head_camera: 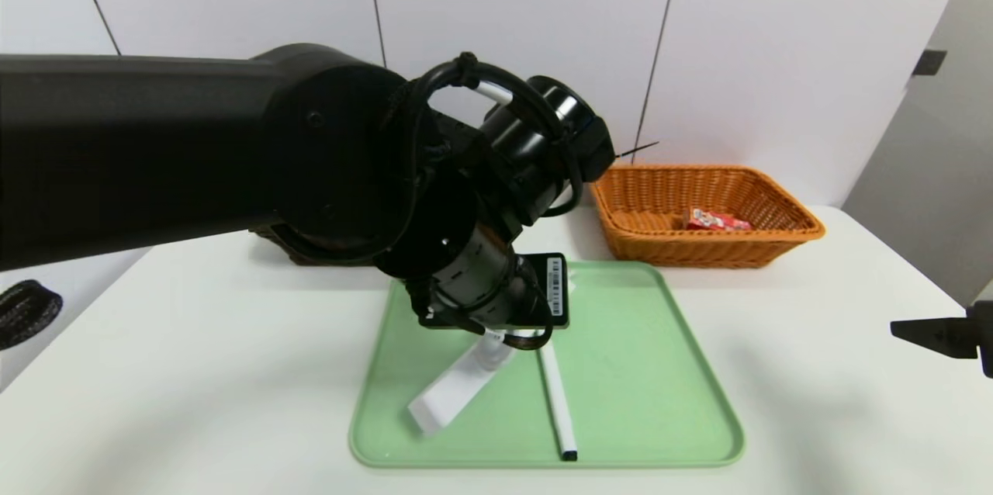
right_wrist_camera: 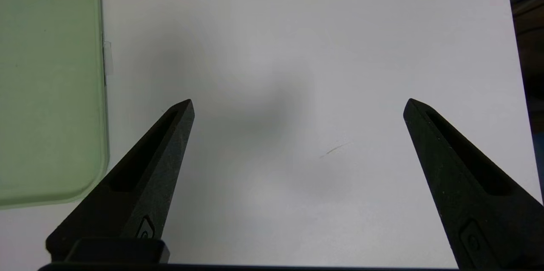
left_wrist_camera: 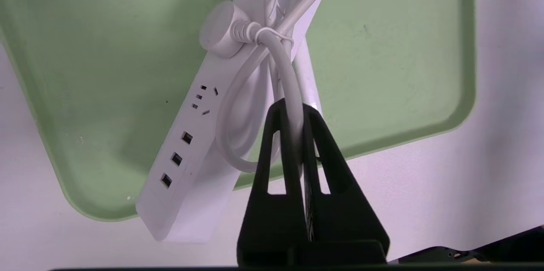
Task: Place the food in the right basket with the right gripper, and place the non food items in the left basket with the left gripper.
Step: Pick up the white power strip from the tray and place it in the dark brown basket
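Note:
My left gripper is shut on a loop of the white cord of the power strip. The strip hangs tilted over the green tray; I cannot tell whether its low end touches the tray. The white marker with a black tip lies on the tray beside it. The red snack pouch lies inside the orange-tan right basket. The dark left basket is almost wholly hidden behind my left arm. My right gripper stands open and empty over bare table at the right edge.
My left arm fills the left and middle of the head view. The tray's corner lies off to one side of my right gripper. A dark object lies beyond the table's left edge.

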You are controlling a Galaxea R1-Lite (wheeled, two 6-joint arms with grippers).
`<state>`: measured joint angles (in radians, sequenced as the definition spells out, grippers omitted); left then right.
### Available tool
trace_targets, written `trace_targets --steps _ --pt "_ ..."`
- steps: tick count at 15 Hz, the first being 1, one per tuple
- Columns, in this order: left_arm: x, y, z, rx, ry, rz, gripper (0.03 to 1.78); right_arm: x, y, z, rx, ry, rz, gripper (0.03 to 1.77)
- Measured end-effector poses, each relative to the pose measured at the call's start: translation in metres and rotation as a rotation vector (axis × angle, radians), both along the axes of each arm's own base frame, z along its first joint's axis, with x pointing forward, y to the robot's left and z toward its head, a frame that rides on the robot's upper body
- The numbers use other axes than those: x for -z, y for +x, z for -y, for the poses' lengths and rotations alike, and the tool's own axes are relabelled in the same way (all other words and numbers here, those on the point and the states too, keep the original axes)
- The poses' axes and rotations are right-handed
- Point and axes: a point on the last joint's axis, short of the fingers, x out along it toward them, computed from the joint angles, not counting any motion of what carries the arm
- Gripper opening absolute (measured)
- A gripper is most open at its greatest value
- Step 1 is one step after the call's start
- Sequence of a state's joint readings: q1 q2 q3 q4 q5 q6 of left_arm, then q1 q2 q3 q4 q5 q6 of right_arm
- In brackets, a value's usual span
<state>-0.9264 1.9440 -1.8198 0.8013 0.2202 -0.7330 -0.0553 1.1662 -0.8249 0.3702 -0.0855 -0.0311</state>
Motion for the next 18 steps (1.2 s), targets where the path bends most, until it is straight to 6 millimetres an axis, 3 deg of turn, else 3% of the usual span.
trace_targets --steps 10,15,18 --pt "-0.050 -0.018 -0.026 0.011 -0.117 0.103 0.08 0.002 0.000 0.000 0.000 0.001 -0.005 1.70" --pt "-0.081 -0.035 -0.055 0.106 -0.072 0.256 0.08 0.001 0.001 0.000 0.001 0.001 0.001 1.70" --pt "-0.098 -0.036 -0.083 0.146 -0.007 0.360 0.08 0.000 0.001 0.000 0.001 0.000 0.003 1.70"
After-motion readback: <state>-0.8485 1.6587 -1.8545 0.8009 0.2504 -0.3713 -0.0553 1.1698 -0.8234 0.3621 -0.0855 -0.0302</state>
